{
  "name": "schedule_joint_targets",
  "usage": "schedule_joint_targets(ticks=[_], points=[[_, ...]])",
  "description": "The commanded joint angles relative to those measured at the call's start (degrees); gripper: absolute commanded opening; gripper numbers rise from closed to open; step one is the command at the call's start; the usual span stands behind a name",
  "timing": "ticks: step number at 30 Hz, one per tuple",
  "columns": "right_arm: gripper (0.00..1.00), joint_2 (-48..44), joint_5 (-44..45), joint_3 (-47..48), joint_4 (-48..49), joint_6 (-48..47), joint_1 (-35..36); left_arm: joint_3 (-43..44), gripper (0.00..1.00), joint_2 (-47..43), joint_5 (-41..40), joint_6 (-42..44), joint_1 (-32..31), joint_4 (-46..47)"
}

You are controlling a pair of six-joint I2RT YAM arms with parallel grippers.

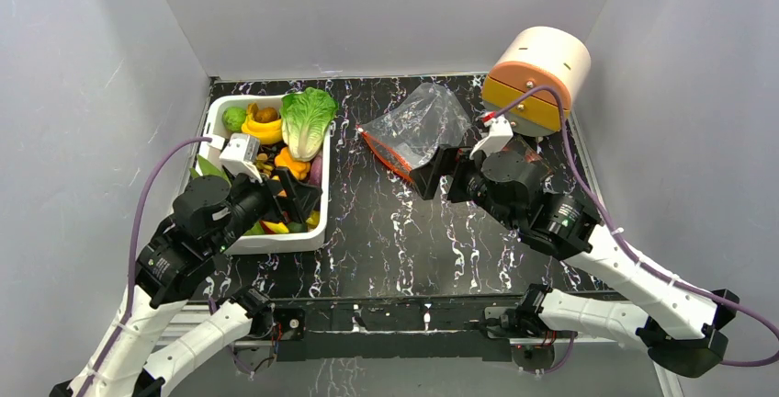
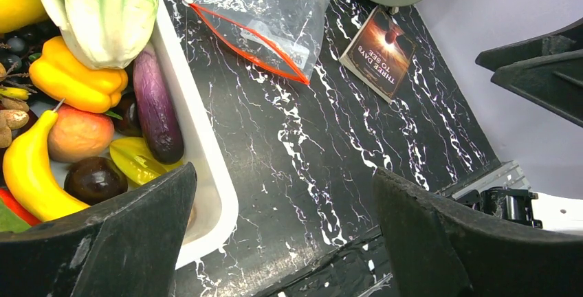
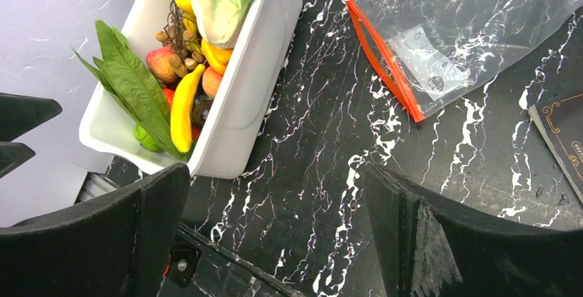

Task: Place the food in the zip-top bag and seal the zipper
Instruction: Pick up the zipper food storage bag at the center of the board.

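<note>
The food fills a white tub [image 1: 323, 199] at the left: lettuce [image 1: 308, 117], bananas [image 1: 264, 130], and in the left wrist view a purple eggplant [image 2: 155, 104] and a yellow pepper [image 2: 72, 77]. The zip-top bag [image 1: 418, 126] lies flat and empty right of the tub. Its red-orange zipper [image 1: 384, 153] faces the tub. My left gripper [image 1: 294, 199] hangs open over the tub's near right corner, holding nothing. Beside the bag's near edge, my right gripper [image 1: 434, 174] is open and empty. The bag [image 3: 467, 29] and zipper [image 3: 385, 56] show in the right wrist view.
A cream and orange cylinder [image 1: 537, 75] stands at the back right, just behind the right arm. A dark brown printed book [image 2: 379, 51] lies right of the bag. Grey walls close in the black marbled table [image 1: 395, 232] on three sides.
</note>
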Motion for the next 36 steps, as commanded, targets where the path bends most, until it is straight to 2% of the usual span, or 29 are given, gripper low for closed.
schedule_joint_targets(ticks=[1,9,13,20,22,25,28,31,36], points=[[0.98,-0.12,1.66,-0.59,3.45,-0.09,0.01,0.22,0.98,-1.44,-0.74,0.61,-0.29,1.27],[0.98,2.64,5.92,-3.00,5.92,-2.63,-0.07,-2.17,0.98,-2.27,-0.70,0.67,-0.25,2.53],[0.98,5.66,12.48,-3.77,6.51,-3.18,-0.06,-4.46,0.98,-3.31,0.71,0.58,-0.27,3.86],[0.95,15.31,14.36,-4.70,12.40,-13.24,-0.04,-7.76,0.98,-3.94,-0.54,0.49,-0.25,3.51],[0.88,19.36,14.61,-3.92,13.77,-15.65,0.00,-7.56,0.98,-3.87,-1.12,1.27,-0.25,3.12],[0.68,25.59,14.38,-2.38,16.41,-19.37,-0.01,-7.32,0.98,-4.56,-3.13,1.58,-0.25,2.72],[0.54,31.87,14.95,-0.56,19.29,-22.21,-0.31,-7.38,0.98,-6.12,-7.20,0.31,-0.27,1.51],[0.47,38.13,15.74,3.33,20.05,-24.18,-0.48,-8.44,0.98,-8.43,-8.53,0.48,-0.25,1.83],[0.44,46.88,18.09,7.85,20.94,-26.61,-0.80,-8.72,0.98,-10.07,-10.03,-0.41,-0.25,0.73]])
